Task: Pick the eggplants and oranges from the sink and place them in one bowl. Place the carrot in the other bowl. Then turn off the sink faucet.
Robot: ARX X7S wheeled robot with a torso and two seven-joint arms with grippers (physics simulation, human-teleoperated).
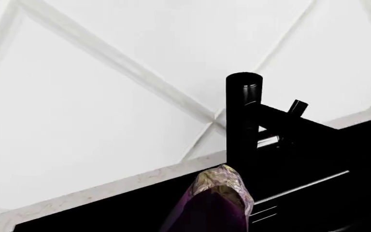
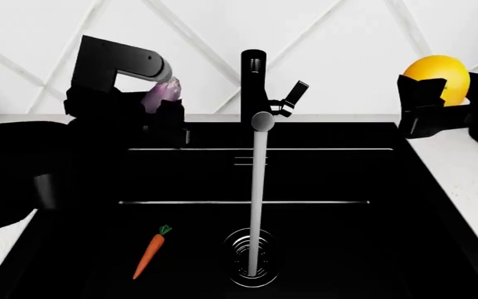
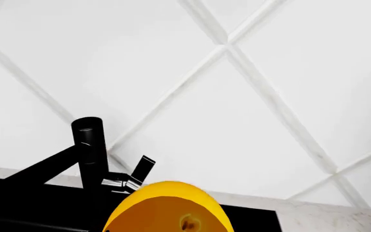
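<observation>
My left gripper [image 2: 157, 103] is shut on the purple eggplant [image 2: 162, 94], held high over the sink's back left; the eggplant also shows at the bottom of the left wrist view [image 1: 212, 205]. My right gripper [image 2: 432, 106] is shut on the orange [image 2: 438, 75], raised above the counter at the sink's back right; the orange shows in the right wrist view [image 3: 169, 210]. The carrot [image 2: 149, 251] lies on the floor of the black sink [image 2: 347, 237], left of the drain. The black faucet [image 2: 253, 84] stands at the back, lever [image 2: 293, 96] angled right, water streaming down to the drain. Neither bowl is in view.
White marbled counter [image 2: 472, 187] runs along the sink's right side, a strip of it at the left. A white diamond-tiled wall [image 2: 347, 43] is behind the faucet. The faucet column also shows in the left wrist view [image 1: 242, 121] and the right wrist view [image 3: 89, 150].
</observation>
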